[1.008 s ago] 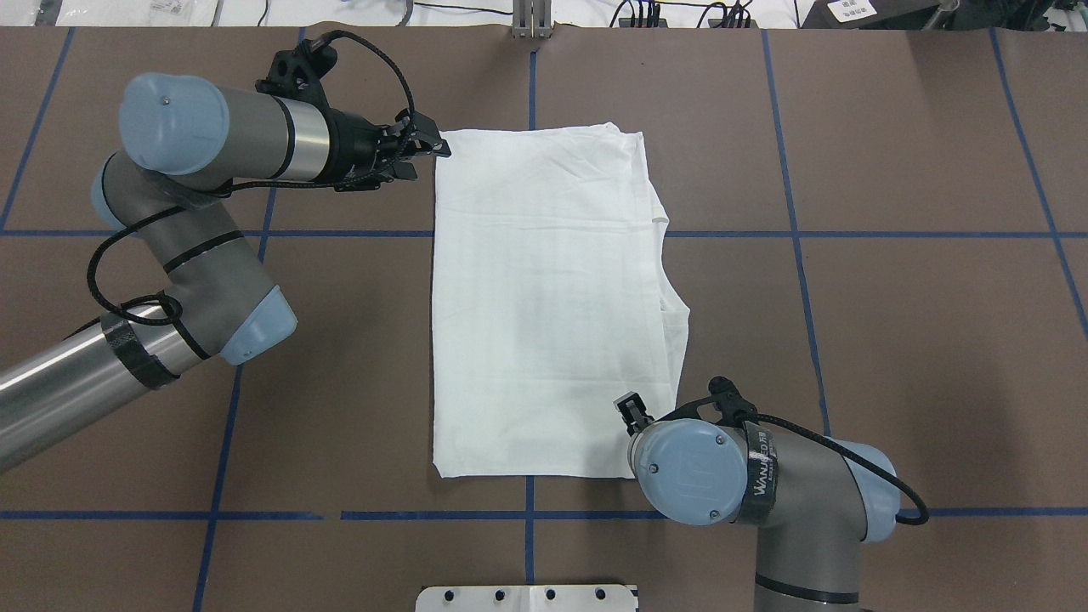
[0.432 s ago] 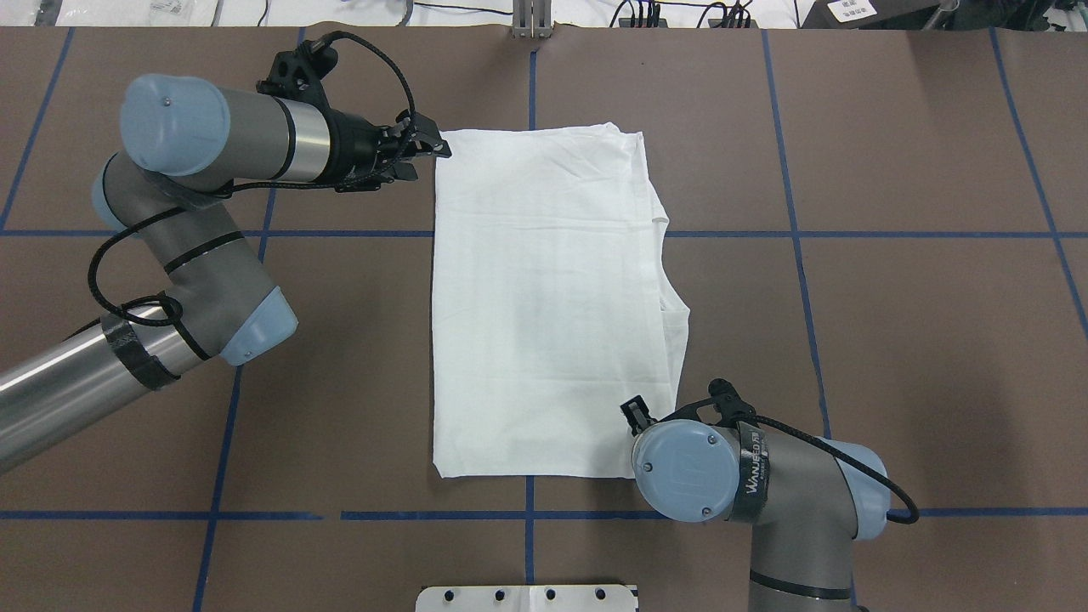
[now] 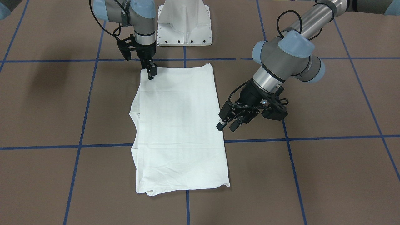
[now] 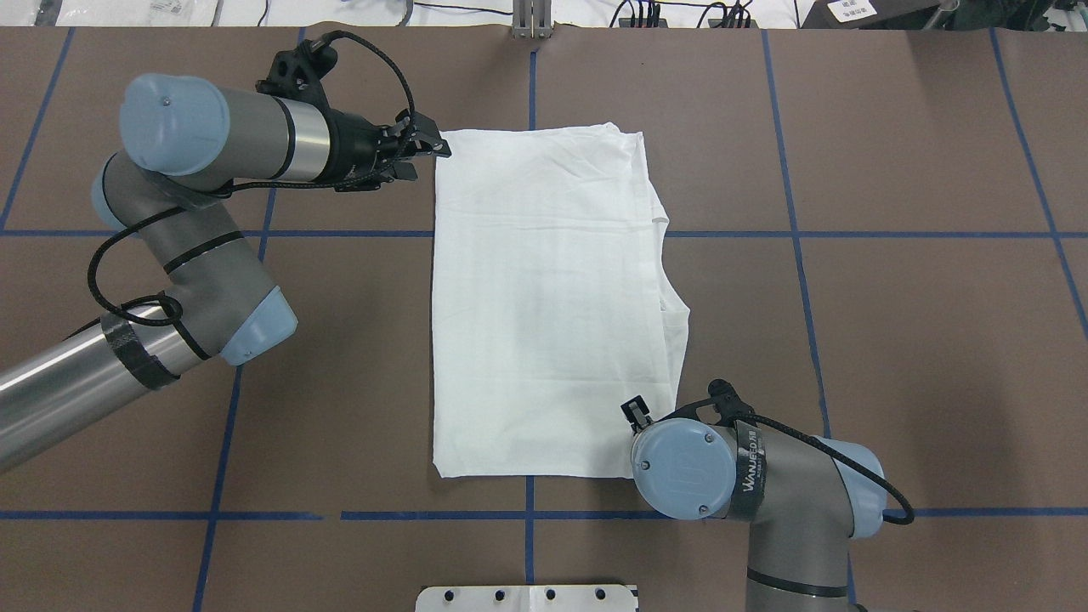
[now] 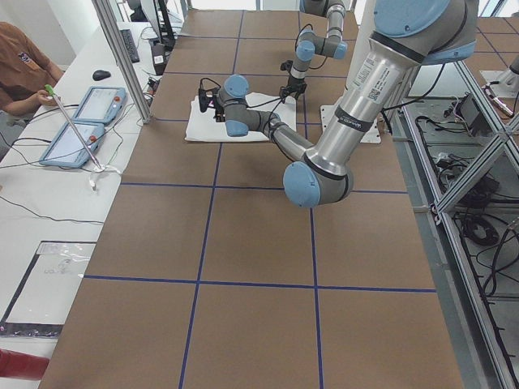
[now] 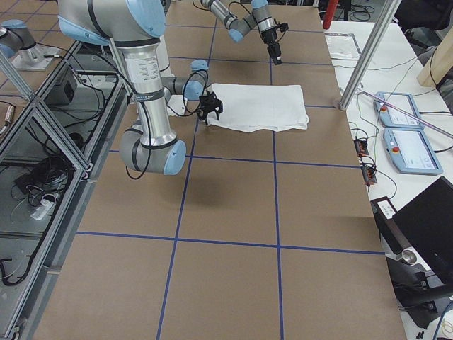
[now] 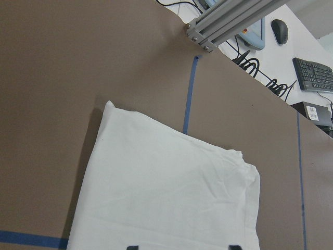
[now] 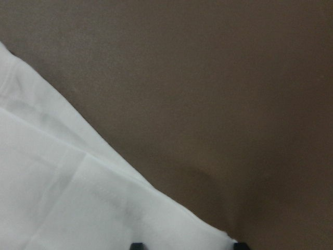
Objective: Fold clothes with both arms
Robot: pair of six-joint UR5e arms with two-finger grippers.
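The shirt (image 4: pixel 544 297) lay folded lengthwise, cross-folds apparently undone, left gripper (image 4: pixel 431 160) at its 11 o'clock corner, right gripper (image 3: pixel 152 72) at 5 o'clock, both released.

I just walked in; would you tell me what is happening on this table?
A white T-shirt is being folded: it lies flat on the brown table, already a long rectangle. The left gripper is open beside its far left corner; the right gripper, also open, points down at its near right corner.
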